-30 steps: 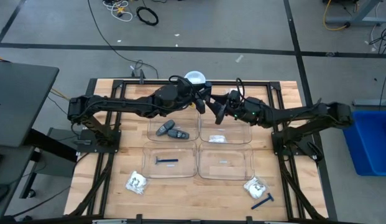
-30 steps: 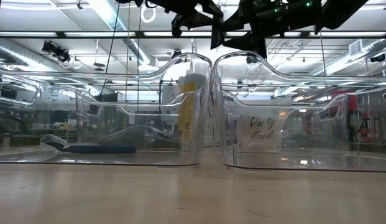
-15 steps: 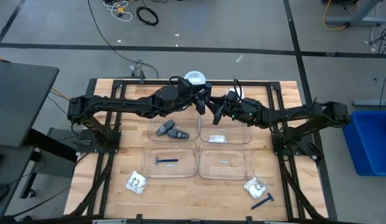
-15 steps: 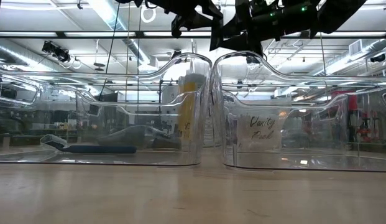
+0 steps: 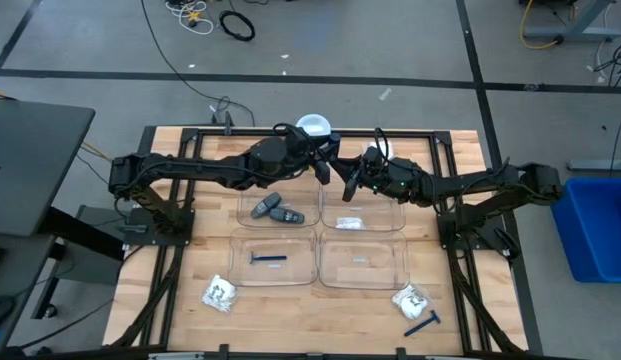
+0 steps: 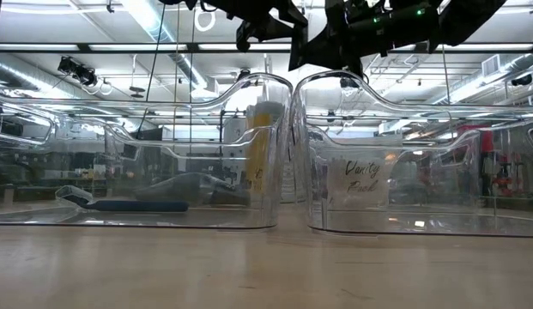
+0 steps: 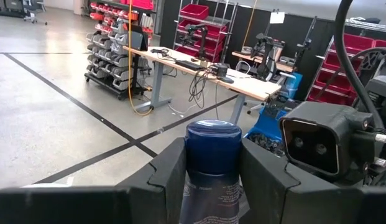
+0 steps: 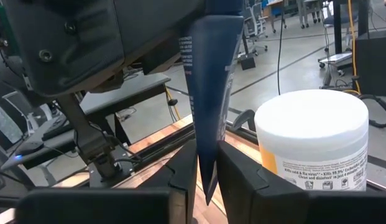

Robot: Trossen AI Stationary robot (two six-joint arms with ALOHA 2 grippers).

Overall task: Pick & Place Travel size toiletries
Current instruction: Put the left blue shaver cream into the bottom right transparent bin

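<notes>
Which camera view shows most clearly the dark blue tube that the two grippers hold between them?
The right wrist view: the dark blue tube hangs between the right gripper fingers. The left wrist view shows only its cap end in the left gripper. The high and low views hide it among the arms.

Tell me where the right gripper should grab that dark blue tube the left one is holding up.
Take the dark blue tube by its flat crimped tail, which hangs below the left gripper clamped at the cap end. The right gripper already pinches that tail from below, fingers facing its flat sides, which probably suits a thin, tapering end.
</notes>
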